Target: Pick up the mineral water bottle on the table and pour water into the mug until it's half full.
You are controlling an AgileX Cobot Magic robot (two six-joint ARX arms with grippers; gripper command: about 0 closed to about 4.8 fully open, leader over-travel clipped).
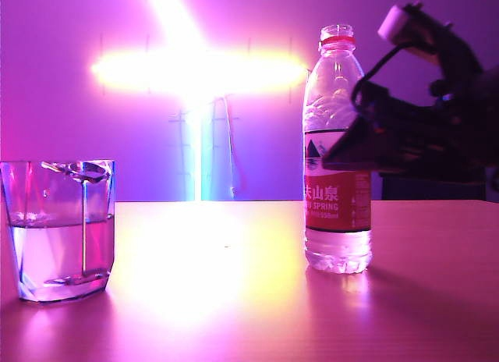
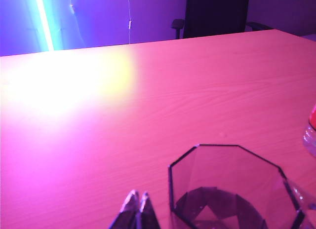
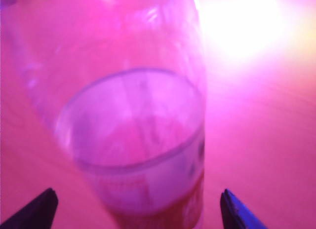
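The mineral water bottle point(image 1: 337, 143) stands upright and uncapped on the table point(image 1: 234, 299) at the right. My right gripper point(image 1: 343, 147) is at its label height, open. In the right wrist view the blurred bottle point(image 3: 133, 140) sits between the dark fingertips point(image 3: 42, 207) with a gap on each side, and the right gripper point(image 3: 136, 209) touches nothing. The mug point(image 1: 62, 229) stands at the far left, with water point(image 1: 54, 257) to about half its height. My left gripper point(image 2: 138, 197) is shut and empty just beside the mug point(image 2: 227, 189). The bottle point(image 2: 311, 135) shows at that view's edge.
A bright light strip point(image 1: 195, 69) glows on the back wall and throws a glare patch point(image 1: 195, 260) on the tabletop between mug and bottle. A dark chair point(image 2: 217, 14) stands behind the table's far edge.
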